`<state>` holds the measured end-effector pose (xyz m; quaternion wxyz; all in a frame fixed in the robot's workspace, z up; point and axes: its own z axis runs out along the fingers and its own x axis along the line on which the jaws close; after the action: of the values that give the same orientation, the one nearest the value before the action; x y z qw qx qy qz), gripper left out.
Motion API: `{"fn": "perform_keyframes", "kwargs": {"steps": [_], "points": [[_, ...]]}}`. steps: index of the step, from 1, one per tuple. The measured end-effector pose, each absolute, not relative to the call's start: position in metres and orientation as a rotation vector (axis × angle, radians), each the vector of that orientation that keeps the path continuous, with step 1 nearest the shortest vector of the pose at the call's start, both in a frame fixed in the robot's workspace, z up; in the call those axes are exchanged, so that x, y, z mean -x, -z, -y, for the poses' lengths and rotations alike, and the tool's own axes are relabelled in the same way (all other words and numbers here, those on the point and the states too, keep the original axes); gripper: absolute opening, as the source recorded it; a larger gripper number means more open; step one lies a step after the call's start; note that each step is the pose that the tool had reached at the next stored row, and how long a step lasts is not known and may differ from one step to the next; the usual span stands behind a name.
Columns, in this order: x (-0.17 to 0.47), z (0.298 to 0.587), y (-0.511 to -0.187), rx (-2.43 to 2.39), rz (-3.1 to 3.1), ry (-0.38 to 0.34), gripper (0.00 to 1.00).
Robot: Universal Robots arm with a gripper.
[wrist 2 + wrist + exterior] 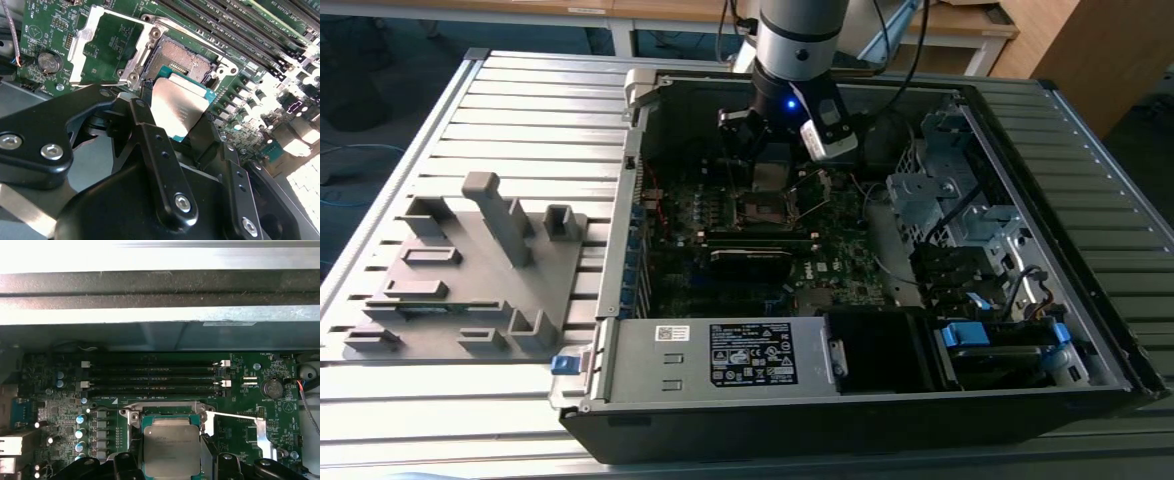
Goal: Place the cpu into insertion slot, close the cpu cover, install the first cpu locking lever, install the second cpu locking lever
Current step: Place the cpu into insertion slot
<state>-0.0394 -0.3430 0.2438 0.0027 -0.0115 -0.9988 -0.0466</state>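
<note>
Right now the gripper hangs inside the open computer case, low over the motherboard. Fingers are drawn in to the width of the chip and no further. They clamp the cpu by two opposite edges, its dull silver top turned up toward the wrist and the plate lying flat between the pads. The insertion slot lies straight beyond the fingertips. In the second wrist view its dark pin field is bare, and the chip's far edge reaches over the slot's near rim. In the first wrist view the chip sits squarely over the slot, with the rim's far bar showing past it. My reading is that the chip is held above the slot and not seated in it; how high above, I cannot tell. The chip is square, so there is no long axis to speak of, but its edges run near enough parallel to the slot's rim, so little twist looks needed. The cpu cover is swung fully open and lies back on the board outboard of one finger. Its hinge edge is next to the slot, clear of both chip and fingers. What matters is depth along the fingers' own line: the slot is ahead of the tips, not off to either side.
</note>
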Motion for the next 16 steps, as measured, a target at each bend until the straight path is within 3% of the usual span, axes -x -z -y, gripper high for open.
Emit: {"fn": "perform_keyframes", "kwargs": {"steps": [16], "points": [[0.0393,0.3480,-0.2422,0.070,3.134,0.146,0.54]]}}
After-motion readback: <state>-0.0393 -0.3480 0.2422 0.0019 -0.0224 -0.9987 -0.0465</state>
